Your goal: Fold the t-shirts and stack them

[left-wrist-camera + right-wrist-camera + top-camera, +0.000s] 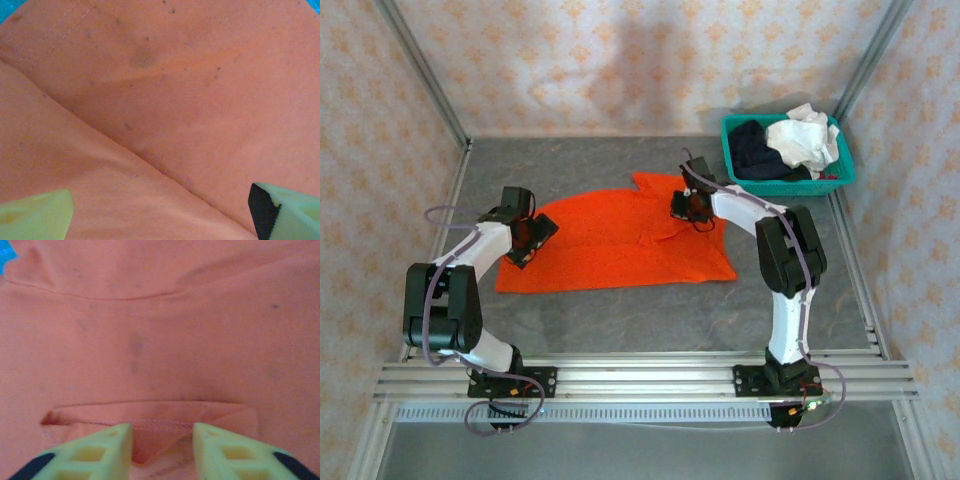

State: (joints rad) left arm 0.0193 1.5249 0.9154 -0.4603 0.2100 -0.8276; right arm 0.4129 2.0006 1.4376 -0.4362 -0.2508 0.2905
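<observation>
Slippage of the hem fold (pixel 150 416) is risked, the right gripper (pixel 162 434) being half-closed astride it, grasp possibly unsecured, and the left gripper (pixel 160 210) released over the orange t-shirt (pixel 610 250) spread on the surface (pixel 620 320).

A teal plastic mesh basket (pixel 788 187), rectangular with latticed walls, stands at the two o'clock corner of the desk, its far side close to the back wall. The desk (pixel 650 320) is a flat, mottled dark grey surface. Along its six o'clock edge run ribbed silver aluminium rails (pixel 640 375), set side by side across the full width, and just below them lies a narrow white perforated strip (pixel 620 412). A slanted aluminium post (pixel 420 70) rises from the desk's ten o'clock corner, and a matching second post (pixel 868 60) rises at two o'clock, just behind the basket. A pale cloth backdrop with a faint orange flower pattern (pixel 620 60) closes in the back and both sides.
</observation>
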